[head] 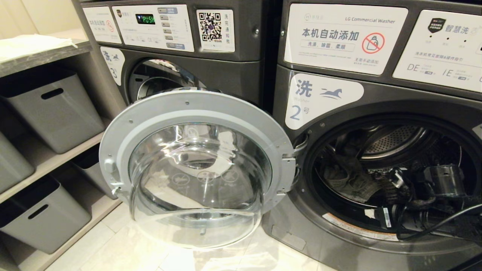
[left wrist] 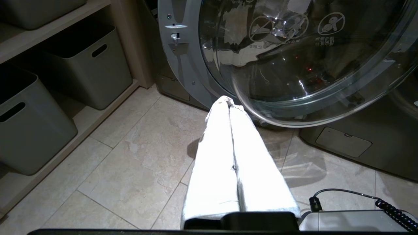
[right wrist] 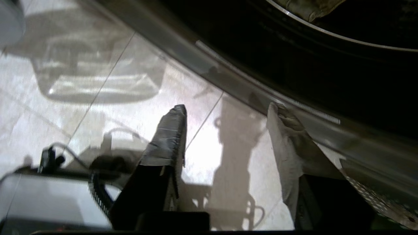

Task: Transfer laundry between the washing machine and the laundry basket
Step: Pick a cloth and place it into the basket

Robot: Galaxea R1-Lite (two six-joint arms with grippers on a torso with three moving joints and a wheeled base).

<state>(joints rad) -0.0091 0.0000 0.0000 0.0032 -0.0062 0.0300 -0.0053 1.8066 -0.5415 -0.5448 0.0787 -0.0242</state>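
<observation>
Dark grey metal forms the front-loading washing machine [head: 339, 158] marked with a blue "2" on a white label; in the head view its round chrome-rimmed glass door [head: 196, 165] stands swung fully open to the left, partly covering the like dark grey machine labelled "3" [head: 226, 71]. Laundry [head: 350, 180], a crumpled grey-brown cloth, lies inside the perforated steel drum, at its lower left. The right arm's black wrist and cable [head: 433, 195] reach in over the lower lip of the drum opening. Plain grey plastic storage bins [head: 56, 105] sit on beige shelves at the left. In the left wrist view, the left gripper [left wrist: 225, 101] has its two white-wrapped fingers pressed together, holding nothing, above the beige stone floor tiles [left wrist: 130, 163], just below the open door's glass bowl. In the right wrist view, the right gripper [right wrist: 228, 111] has its fingers [right wrist: 169, 137] spread apart and empty, over the floor at the grey lower rim of the machine's opening; a corner of cloth shows inside the drum beyond. The laundry basket's perforated edge appears at the lower right of the right wrist view.
</observation>
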